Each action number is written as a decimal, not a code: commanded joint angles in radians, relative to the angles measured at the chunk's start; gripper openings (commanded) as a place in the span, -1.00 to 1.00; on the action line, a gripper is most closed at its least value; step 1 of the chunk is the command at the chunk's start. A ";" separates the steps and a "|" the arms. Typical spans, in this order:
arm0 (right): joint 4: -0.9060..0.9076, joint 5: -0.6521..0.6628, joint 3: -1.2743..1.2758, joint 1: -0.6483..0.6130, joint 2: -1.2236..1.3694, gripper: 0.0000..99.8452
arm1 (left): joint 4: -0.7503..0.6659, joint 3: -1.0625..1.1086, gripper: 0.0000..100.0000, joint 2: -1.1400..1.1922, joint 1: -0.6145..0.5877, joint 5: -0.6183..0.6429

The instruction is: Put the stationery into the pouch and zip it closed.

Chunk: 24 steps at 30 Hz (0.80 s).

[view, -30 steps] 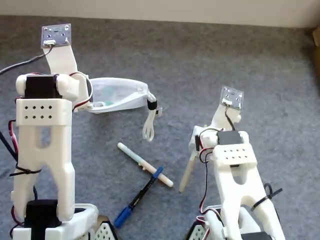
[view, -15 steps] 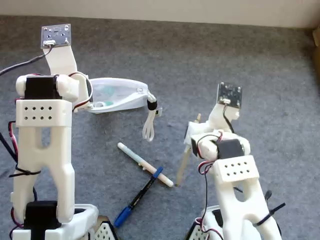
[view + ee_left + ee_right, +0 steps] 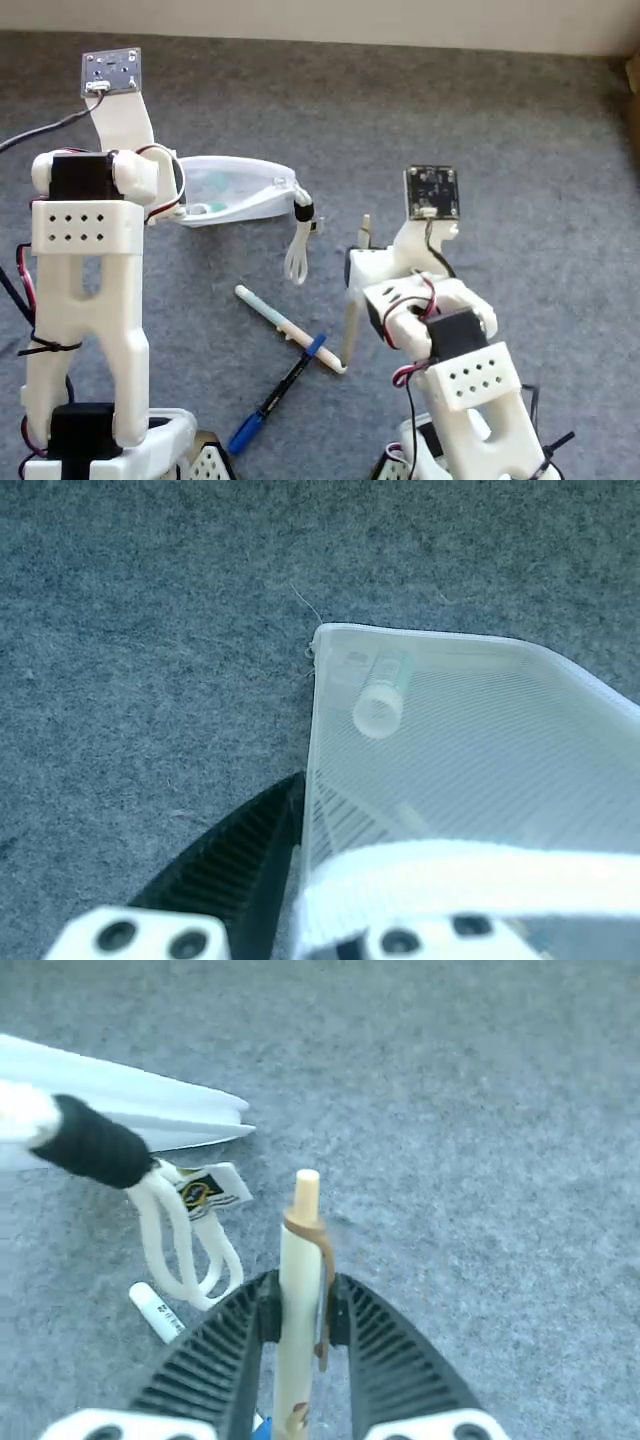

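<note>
Swinging toward the pouch [image 3: 235,190] since a second ago, the right gripper [image 3: 300,1295] pinches a beige pen [image 3: 298,1250] near its clip end, short of the pouch's zip end. At the pouch's opposite end, the left gripper [image 3: 300,815] clamps its edge. Near the zip end, a white pen [image 3: 280,322] and a blue pen [image 3: 278,397] lie crossed. Likely trouble: the long pen pivots in the pinch, or snags the strap loop [image 3: 300,240] and misses the mouth.

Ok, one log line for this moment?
left gripper: shut on mesh pouch | right gripper: shut on beige pen | carpet: white pen and blue pen crossed, outside pouch
</note>
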 commanded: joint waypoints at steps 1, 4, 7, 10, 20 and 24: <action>-0.012 0.035 -0.021 -0.050 -0.065 -0.99 | -0.023 0.031 -0.99 0.012 -0.010 -0.012; -0.012 0.037 -0.022 -0.085 -0.082 -0.99 | -0.023 0.031 -0.99 0.012 -0.010 -0.012; -0.018 0.038 -0.024 -0.124 -0.087 -0.99 | -0.023 0.031 -0.99 0.012 -0.010 -0.012; -0.018 0.038 -0.042 -0.163 -0.087 -0.99 | -0.023 0.031 -0.99 0.012 -0.010 -0.012; -0.018 0.058 -0.209 -0.188 -0.081 -0.99 | -0.023 0.031 -0.99 0.012 -0.010 -0.012; -0.019 0.155 -0.234 -0.234 -0.081 -0.99 | -0.023 0.031 -0.99 0.012 -0.010 -0.012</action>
